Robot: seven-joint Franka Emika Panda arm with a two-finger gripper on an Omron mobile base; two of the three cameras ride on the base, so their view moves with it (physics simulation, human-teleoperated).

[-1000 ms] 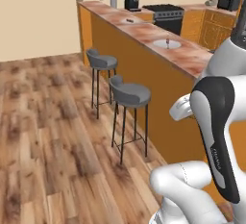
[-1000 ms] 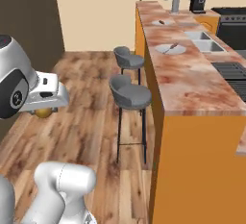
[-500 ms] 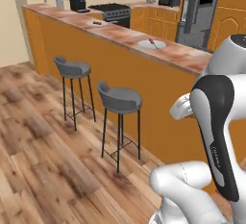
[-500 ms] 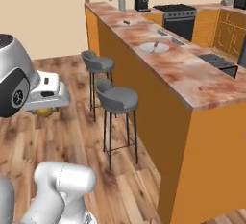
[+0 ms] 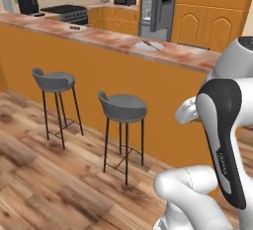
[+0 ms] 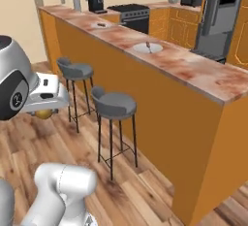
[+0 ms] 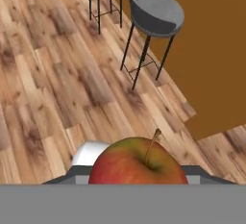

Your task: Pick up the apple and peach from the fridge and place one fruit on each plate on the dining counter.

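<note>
Base has swung round since a second ago: whole view shifted, camera move, not the objects. Dining counter [image 6: 193,74] now runs diagonally across both base views, still receding, and the fridge [image 5: 157,8] has come into frame behind it.

Apple [image 7: 138,163] sits at the bottom of the hand view, stem up, red with a yellow-green patch, close against the camera. Fingertips are hidden behind it, so I read the gripper [image 6: 44,114] as clamped on the apple, carrying it; a rounded yellowish shape under the hand in the right base view fits that. Arm is tucked, hand held low over the wood floor, well short of the counter.

Two plates on the counter top: near plate [image 6: 147,47] with something thin and dark lying on it, can't tell what; far plate [image 6: 100,24] further along toward the stove end. Two grey stools [image 6: 114,104] stand along the counter front.

Handling, my estimate:
- apple is light, rigid, smooth and round, so slip risk is rotation in a two-finger pinch rather than crushing
- best hold is across the widest part, pads opposite each other, stem axis clear of the pads
- firm flesh takes moderate squeeze, bruising is the only damage mode
- round base will roll on release, so set it down near plate centre, low drop height

Peach isn't accounted for here; fridge doors look closed.
</note>
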